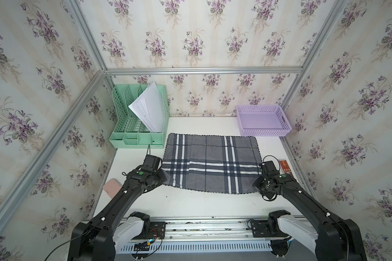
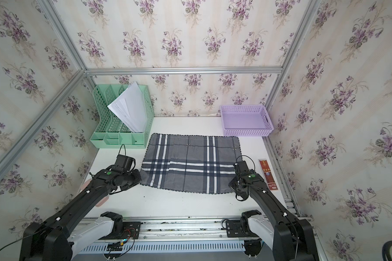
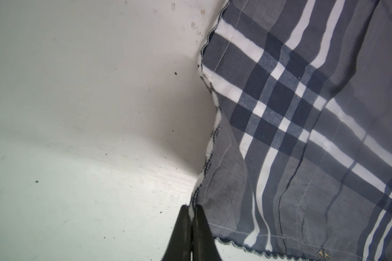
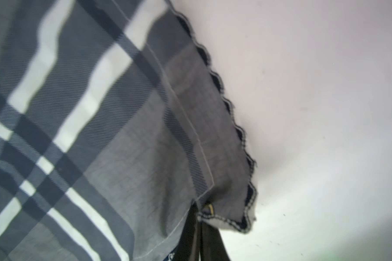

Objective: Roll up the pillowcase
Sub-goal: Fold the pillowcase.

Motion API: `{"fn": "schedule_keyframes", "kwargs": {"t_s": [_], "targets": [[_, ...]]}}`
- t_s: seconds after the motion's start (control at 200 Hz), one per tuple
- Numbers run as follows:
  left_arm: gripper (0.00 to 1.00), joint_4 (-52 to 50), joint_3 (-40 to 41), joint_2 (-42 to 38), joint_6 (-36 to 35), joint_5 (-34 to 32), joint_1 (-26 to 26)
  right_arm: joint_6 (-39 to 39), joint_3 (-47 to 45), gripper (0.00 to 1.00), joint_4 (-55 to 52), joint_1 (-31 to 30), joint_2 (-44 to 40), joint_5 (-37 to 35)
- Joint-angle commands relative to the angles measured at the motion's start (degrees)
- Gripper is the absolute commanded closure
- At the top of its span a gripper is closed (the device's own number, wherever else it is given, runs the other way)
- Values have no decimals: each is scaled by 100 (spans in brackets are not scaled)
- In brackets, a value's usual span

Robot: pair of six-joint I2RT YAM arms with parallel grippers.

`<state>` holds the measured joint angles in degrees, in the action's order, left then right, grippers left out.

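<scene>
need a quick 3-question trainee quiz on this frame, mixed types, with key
1. True or false: the pillowcase is already rolled up.
2. The left end effector is shut on: A) a pen B) the pillowcase's edge C) nothing.
3. Which container holds the papers: the green organizer or the purple basket?

Key:
1. False; it lies spread flat.
2. B.
3. Green organizer.

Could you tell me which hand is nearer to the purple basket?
Right. The right hand grips the near right corner of the pillowcase, on the side of the purple basket. The left hand grips its near left corner, across the cloth.
</scene>
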<state>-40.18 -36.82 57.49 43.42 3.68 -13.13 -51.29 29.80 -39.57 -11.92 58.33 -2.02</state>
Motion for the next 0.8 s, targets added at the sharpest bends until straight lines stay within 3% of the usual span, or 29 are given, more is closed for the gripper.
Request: {"fn": "schedule_keyframes", "kwargs": {"t_s": [0.0, 0.18, 0.35, 0.475, 0.614, 0.794], "targets": [[100, -523, -168, -423, -71, -443, 12, 625, 329, 100, 98, 0, -94, -283], [100, -1001, -444, -1305, -105, -703, -13, 836, 736, 100, -9, 4, -560, -139], [100, -939, -748, -1269, -266, -523, -164, 1452, 1346, 100, 329, 1, -450, -314], [100, -382, -1035, -579, -582, -460, -164, 1991, 1695, 100, 957, 2, -70, -416], [100, -98, -1896, 538, -905, -643, -166, 2342, 2025, 100, 1492, 45, 661, -619], [100, -1, -2854, 1762, -1412, -869, -48, 2542, 2172, 100, 2242, 493, 1263, -677]]}}
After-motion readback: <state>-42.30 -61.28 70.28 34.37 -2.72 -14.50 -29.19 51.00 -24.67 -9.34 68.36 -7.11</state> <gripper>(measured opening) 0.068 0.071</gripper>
